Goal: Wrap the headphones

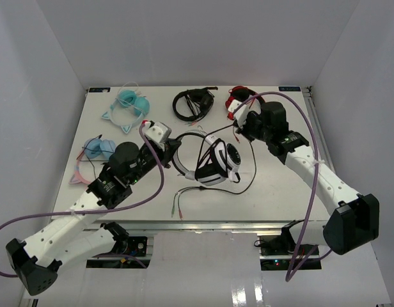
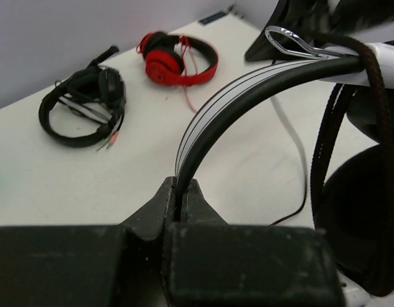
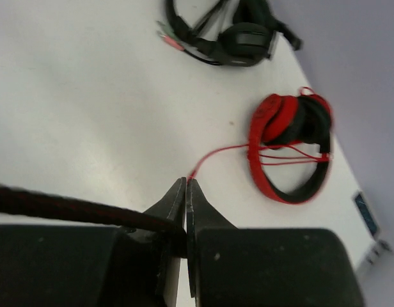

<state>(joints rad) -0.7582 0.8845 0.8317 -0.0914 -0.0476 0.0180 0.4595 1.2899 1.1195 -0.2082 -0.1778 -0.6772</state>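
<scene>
The white-and-black headphones (image 1: 217, 163) are held up in the air over the table's middle. My left gripper (image 1: 173, 149) is shut on their black headband (image 2: 248, 89), which rises from between the jaws (image 2: 182, 192) in the left wrist view. Their black cable (image 1: 252, 167) runs past the earcups and ends in split plugs (image 1: 178, 208) near the front edge. My right gripper (image 1: 238, 132) is just right of the earcups, shut on the braided part of the cable (image 3: 56, 208), which enters from the left and ends between the jaws (image 3: 186, 188).
Red headphones (image 1: 238, 96) (image 3: 290, 147) and all-black headphones (image 1: 192, 102) (image 2: 82, 105) lie at the back. Teal cat-ear headphones (image 1: 126, 105) are at the back left, a blue-and-pink pair (image 1: 94, 153) at the left edge. White walls enclose the table.
</scene>
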